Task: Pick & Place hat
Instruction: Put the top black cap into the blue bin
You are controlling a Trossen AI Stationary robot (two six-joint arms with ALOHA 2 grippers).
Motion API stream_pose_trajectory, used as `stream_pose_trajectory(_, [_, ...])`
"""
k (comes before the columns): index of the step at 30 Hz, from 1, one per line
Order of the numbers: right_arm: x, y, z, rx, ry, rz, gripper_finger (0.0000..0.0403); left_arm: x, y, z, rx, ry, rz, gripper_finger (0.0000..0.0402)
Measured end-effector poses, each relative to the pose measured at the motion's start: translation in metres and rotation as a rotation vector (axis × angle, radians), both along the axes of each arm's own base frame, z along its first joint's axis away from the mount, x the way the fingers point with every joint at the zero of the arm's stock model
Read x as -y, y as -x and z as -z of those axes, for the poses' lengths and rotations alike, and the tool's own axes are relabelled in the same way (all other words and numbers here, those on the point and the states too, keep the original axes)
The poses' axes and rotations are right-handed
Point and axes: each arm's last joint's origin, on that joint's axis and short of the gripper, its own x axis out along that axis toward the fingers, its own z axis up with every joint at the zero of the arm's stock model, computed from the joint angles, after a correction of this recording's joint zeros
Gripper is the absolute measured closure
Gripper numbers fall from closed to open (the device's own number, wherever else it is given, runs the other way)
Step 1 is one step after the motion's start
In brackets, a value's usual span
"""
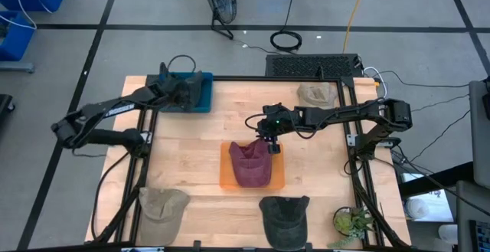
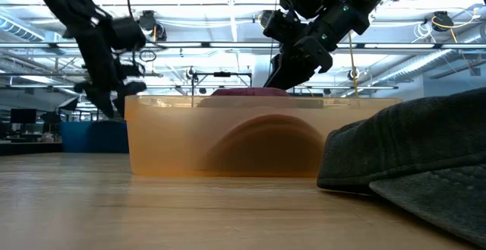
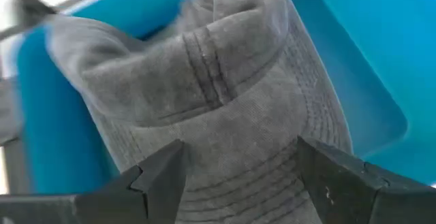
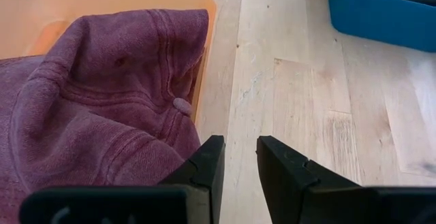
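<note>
Lying on light wooden plank table [image 1: 191, 152]: blue plastic bin [image 1: 200, 100] at far left corner, shallow orange translucent tray [image 1: 227, 177] sitting mid-table, beige cap [image 1: 319, 93] at far right, khaki cap [image 1: 162, 206] near left edge, dark grey cap [image 1: 284, 215] near middle, small green plant [image 1: 352, 221] near right.

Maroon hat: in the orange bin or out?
In. The maroon hat lies inside the orange bin, crown peeking over its rim in the low view.
</note>
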Motion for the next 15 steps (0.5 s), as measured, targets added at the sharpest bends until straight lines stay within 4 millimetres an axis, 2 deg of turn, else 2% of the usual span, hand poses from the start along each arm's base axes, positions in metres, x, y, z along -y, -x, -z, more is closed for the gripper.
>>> stream_pose_trajectory(8, [0.0, 0.0, 0.0, 0.0, 0.001, -0.001, 0.0328, -0.016, -0.005, 0.027, -0.072, 0.09, -0.006, 0.0133])
stream_pose_trajectory(15, [0.0, 0.001, 0.001, -0.009, -0.004, 0.003, 0.0328, -0.016, -0.001, 0.024, -0.081, 0.087, 0.005, 0.0133])
